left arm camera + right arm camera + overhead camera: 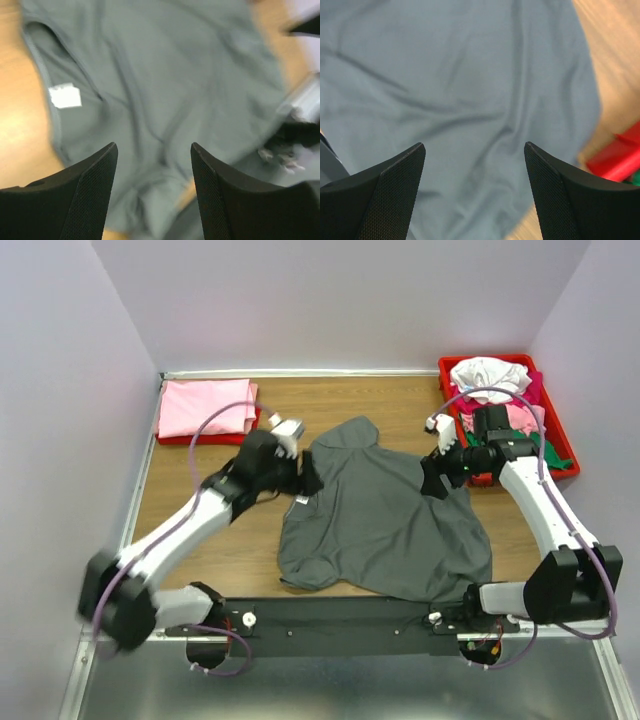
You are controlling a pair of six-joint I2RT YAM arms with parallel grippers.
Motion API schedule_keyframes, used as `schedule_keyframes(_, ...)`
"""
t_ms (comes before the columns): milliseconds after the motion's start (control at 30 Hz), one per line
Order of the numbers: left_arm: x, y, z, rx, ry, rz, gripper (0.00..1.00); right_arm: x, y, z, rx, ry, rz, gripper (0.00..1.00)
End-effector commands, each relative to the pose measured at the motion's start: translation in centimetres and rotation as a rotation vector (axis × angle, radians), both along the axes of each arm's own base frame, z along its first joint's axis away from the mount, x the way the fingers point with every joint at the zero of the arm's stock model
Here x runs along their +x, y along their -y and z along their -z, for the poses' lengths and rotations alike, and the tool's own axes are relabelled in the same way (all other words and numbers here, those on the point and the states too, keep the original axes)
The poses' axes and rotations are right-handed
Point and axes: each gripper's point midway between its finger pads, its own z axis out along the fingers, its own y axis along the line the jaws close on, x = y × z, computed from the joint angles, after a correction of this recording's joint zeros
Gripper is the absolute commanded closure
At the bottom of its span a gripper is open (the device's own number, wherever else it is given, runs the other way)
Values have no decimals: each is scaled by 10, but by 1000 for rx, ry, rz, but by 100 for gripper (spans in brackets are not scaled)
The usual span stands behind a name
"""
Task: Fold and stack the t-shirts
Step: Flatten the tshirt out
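Observation:
A large dark grey t-shirt lies spread and rumpled in the middle of the wooden table, its white neck label at its left edge. My left gripper is open above the shirt's left side, by the collar. In the left wrist view the grey shirt and its label lie below the open gripper. My right gripper is open over the shirt's upper right part; its wrist view shows the grey cloth under the open gripper. A folded pink t-shirt lies at the back left.
A red tray at the back right holds a heap of white, pink, magenta and green shirts. The folded pink shirt rests on another red tray. White walls close in the table on three sides.

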Motion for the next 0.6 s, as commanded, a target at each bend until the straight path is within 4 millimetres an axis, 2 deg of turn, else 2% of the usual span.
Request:
schedule_keyframes(0,124,33,-43,86,245,-43,32,25,-4,-19,213,23,115,14)
schedule_keyframes(67,159,39,-33,150,248,-43,32,29,13,-20,257,32,164,14)
schedule_keyframes(100,191,45,-18,203,225,-34,34,26,11,-19,309,34,158,14)
schedule_keyframes(133,207,47,-11,228,219,-27,34,24,12,-16,330,33,158,14)
schedule_keyframes(167,224,50,29,277,148,-14,36,22,14,-16,364,35,162,14)
schedule_keyframes(200,236,52,35,292,142,-1,37,17,15,-6,379,29,164,14)
schedule_keyframes(233,254,54,23,289,157,-6,37,15,18,-3,391,30,170,14)
schedule_keyframes(267,265,55,50,315,114,-5,38,12,17,0,394,28,163,14)
schedule_keyframes(300,275,55,53,325,117,-7,38,11,19,3,382,31,166,14)
schedule_keyframes(333,288,60,39,302,143,3,39,9,19,4,378,35,165,14)
schedule_keyframes(367,295,63,58,305,117,16,40,9,18,4,382,36,161,14)
schedule_keyframes(433,302,68,66,289,88,40,42,7,13,-1,411,35,143,14)
schedule_keyframes(500,317,72,78,286,71,35,45,7,13,-1,414,37,141,14)
schedule_keyframes(567,320,72,95,293,33,38,45,7,14,-2,408,40,145,14)
